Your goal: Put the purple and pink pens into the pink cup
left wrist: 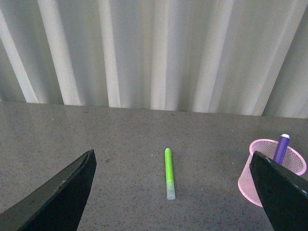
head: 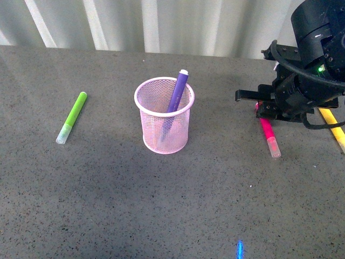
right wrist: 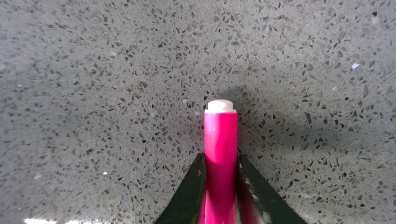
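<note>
The task is judged to be half done. The purple pen [head: 178, 90] is seen standing in the pink cup [head: 164, 141], leaned against the far side of the rim with its pale end up, which a pen longer than the cup is deep would be expected to do. The cup is set upright near the middle of the table [head: 161, 210], where it can be reached by either arm. The pink pen [head: 268, 134] is found well to the right of the cup, laid along the tabletop with its translucent cap toward the camera. Its far end is covered by the right gripper [head: 263, 108]. In the right wrist view the right gripper's jaws are seen drawn in narrow against both sides of the pink barrel, and only a short length with a pale tip is left showing beyond them. The pen is thus gripped, though whether it has been raised off the surface cannot be told. The left gripper [left wrist: 172, 159] is held wide apart, above the table, with nothing between its fingers [left wrist: 60, 192]. A lime-green marker [head: 71, 117] and a yellow marker [head: 335, 132] are left lying outside the cup, being no part of the job.
</note>
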### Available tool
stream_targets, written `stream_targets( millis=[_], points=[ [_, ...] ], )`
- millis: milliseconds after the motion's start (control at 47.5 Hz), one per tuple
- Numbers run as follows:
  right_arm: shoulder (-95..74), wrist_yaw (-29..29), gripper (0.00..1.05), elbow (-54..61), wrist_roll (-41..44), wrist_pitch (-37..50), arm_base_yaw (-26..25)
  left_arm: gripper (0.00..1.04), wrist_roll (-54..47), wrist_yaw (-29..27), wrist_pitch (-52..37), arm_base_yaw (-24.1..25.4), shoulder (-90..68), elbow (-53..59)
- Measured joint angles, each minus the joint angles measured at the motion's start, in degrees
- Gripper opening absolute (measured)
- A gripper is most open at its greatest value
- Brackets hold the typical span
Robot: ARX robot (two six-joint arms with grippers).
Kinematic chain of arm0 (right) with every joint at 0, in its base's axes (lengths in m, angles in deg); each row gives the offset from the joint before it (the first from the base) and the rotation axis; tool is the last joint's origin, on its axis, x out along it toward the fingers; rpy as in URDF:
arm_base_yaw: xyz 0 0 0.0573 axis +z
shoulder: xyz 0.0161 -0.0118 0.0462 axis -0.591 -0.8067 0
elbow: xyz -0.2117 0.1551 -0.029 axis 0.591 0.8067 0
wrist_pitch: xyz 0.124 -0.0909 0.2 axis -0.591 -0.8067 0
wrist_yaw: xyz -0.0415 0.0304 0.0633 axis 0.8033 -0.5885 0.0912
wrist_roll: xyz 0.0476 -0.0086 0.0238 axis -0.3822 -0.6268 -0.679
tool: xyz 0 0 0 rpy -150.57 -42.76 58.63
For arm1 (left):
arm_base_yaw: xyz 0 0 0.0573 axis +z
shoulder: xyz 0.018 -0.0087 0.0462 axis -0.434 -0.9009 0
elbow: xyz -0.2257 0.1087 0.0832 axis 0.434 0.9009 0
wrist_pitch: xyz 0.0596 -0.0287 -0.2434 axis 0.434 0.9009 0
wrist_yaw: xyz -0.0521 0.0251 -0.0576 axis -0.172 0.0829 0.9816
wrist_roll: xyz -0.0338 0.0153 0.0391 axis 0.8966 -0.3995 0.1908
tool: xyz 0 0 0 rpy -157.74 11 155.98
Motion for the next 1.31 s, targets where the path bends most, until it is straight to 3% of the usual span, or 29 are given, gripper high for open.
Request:
stream_targets(
  millis=[147, 295, 484, 632, 758, 1305],
  points=[
    [1.99, 0.59, 0.11, 3.63, 1.44, 7.04, -0.24, 0.98, 0.0, 0.0, 0.0, 0.0, 0.0, -0.02],
    [8.04, -0.9, 0.11, 9.01, 6.23, 21.94, 1.31, 0.98, 0.0, 0.0, 0.0, 0.0, 0.0, -0.02],
    [18.12, -7.43, 0.11, 12.2, 12.28, 41.79, 10.49, 0.98, 0.0, 0.0, 0.0, 0.02, 0.0, -0.02],
    [18.43, -10.32, 0.11, 13.2, 14.43, 46.4, 17.05, 0.98, 0.0, 0.0, 0.0, 0.0, 0.0, -0.02],
    [17.0, -8.5, 0.11, 12.94, 15.45, 45.64, 19.54, 0.98, 0.0, 0.0, 0.0, 0.0, 0.0, -0.02],
    [8.96, -5.75, 0.11, 12.31, 15.45, 48.81, 22.82, 0.98, 0.0, 0.0, 0.0, 0.0, 0.0, -0.02]
  ],
)
